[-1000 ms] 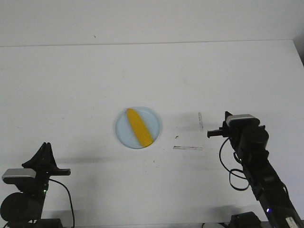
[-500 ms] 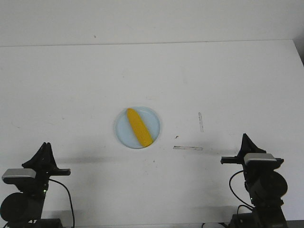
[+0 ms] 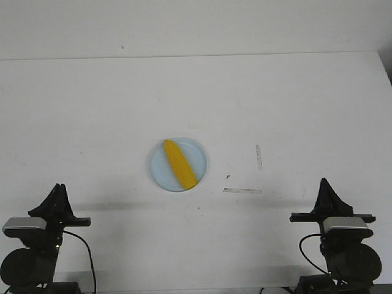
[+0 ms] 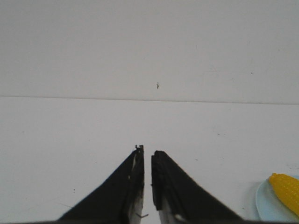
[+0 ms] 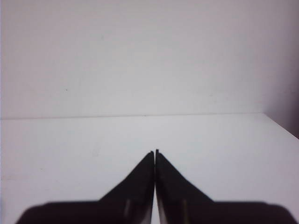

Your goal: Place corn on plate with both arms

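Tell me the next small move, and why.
Probably none beyond holding both arms parked: the corn already lies on the plate, and the left end effector and right end effector sit empty, well clear at the table's near edge.

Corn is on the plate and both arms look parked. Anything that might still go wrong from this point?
Little, I'd judge. The corn lies diagonally on the plate, its lower end close to the rim, so a bump to the table might roll it off. The left gripper and right gripper are shut and clear of it; any risk would come from a fresh arm move sweeping toward the plate.
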